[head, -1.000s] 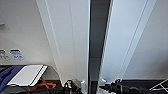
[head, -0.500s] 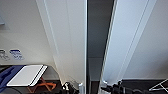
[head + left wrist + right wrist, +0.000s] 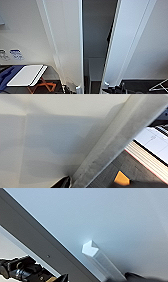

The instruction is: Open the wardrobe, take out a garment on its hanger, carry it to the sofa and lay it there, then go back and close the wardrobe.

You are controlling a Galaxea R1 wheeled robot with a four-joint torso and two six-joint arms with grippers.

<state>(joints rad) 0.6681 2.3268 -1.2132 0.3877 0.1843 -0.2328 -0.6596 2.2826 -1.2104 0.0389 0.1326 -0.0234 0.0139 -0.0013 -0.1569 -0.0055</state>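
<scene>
Head view: I'm parked right up against the wardrobe [image 3: 67, 45] with both doors part open and a dark gap running up the middle. Both arms sit low at the doors' bottom edges, left gripper [image 3: 65, 88] by the left door and right gripper [image 3: 110, 88] by the right door. I reckon this is the door step, opening them. No sign of the garment in that gap, too dark to tell.

Left wrist: the left door's [image 3: 50, 139] face is right in front of the gripper, its edge running diagonally past. Can't tell how wide the jaws are. Beyond the edge there's open floor and a stack of boards [image 3: 150, 154].

Right wrist: the bar handle [image 3: 100, 256] is just ahead of the gripper on the right door [image 3: 112, 218]. Whether I've actually got it clamped, can't tell. Next move needs both doors swung evenly, minding those edges by the gap.
</scene>
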